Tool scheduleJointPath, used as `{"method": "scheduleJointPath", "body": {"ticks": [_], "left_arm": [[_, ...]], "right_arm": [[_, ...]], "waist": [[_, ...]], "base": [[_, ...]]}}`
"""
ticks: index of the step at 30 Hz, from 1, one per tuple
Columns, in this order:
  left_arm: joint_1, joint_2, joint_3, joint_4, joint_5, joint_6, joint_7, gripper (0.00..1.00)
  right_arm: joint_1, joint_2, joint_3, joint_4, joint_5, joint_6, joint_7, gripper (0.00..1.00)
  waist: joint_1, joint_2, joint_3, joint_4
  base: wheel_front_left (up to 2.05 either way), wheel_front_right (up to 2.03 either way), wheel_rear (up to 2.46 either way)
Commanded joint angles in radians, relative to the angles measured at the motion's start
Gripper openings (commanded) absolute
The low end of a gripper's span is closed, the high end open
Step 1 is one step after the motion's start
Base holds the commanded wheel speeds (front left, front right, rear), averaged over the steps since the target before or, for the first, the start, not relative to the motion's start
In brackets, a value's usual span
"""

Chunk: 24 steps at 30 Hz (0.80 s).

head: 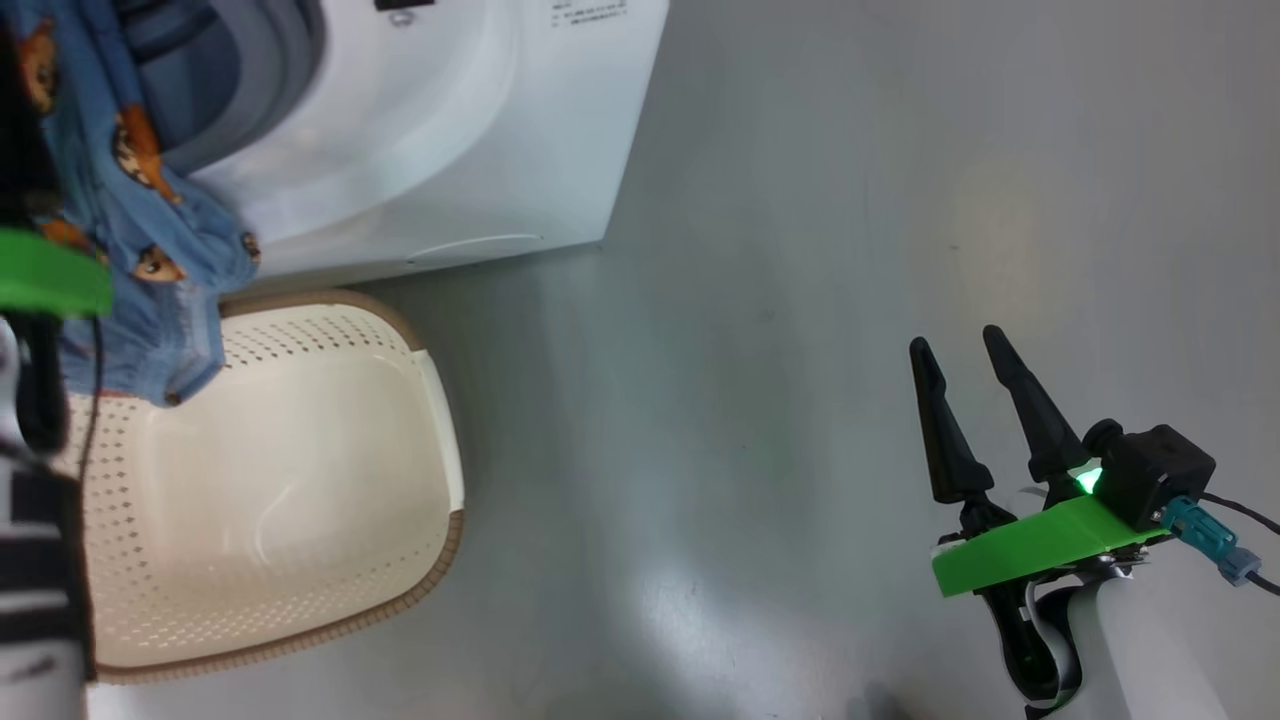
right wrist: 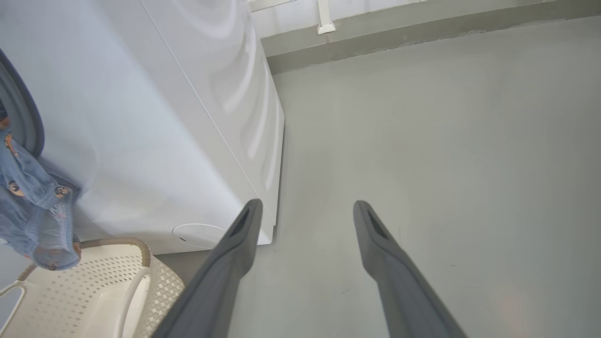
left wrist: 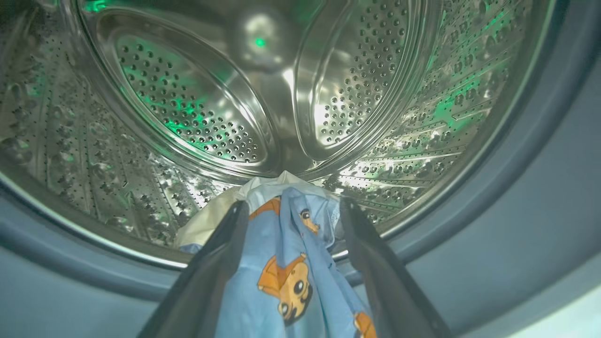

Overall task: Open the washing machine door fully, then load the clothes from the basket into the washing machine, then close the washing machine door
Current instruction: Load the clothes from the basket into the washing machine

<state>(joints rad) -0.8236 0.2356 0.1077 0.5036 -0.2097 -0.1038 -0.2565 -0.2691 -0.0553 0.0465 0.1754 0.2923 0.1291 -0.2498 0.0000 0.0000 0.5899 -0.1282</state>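
No text, brand, number or sign is legible. The washing machine (head: 480, 130) front panel carries a small block of print (head: 588, 10) at the 12 o'clock edge of the head view; its characters are too small to read. A dark marking (head: 403, 4) toward 11 o'clock is likewise unreadable.

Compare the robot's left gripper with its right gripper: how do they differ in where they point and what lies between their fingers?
The left gripper points into the washing machine's steel drum; the right gripper points over the grey floor beside the machine. The left gripper has the light blue garment lying between its fingers; the right gripper has nothing between its own. Shared: both stand with jaws wide open.
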Motion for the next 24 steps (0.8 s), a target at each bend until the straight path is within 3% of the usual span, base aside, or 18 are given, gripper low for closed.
{"method": "scheduleJointPath", "body": {"ticks": [1, 14, 24], "left_arm": [[0.081, 0.031, 0.038, -0.083, -0.006, 0.013, -0.005, 1.00], [0.415, -0.080, 0.098, -0.332, -0.011, 0.063, -0.005, 1.00], [0.590, -0.144, 0.129, -0.397, -0.010, 0.075, -0.005, 1.00]], "right_arm": [[0.027, -0.006, 0.020, -0.016, -0.008, 0.002, -0.012, 1.00], [0.029, -0.015, 0.033, -0.010, -0.008, 0.002, -0.012, 1.00], [0.024, -0.019, 0.040, -0.008, -0.007, 0.002, -0.012, 1.00]], "waist": [[0.0000, 0.0000, -0.020, 0.015], [0.0000, 0.0000, -0.059, 0.028], [0.0000, 0.0000, -0.064, 0.040]], "base": [[0.00, 0.00, 0.00], [0.00, 0.00, 0.00], [0.00, 0.00, 0.00]]}}
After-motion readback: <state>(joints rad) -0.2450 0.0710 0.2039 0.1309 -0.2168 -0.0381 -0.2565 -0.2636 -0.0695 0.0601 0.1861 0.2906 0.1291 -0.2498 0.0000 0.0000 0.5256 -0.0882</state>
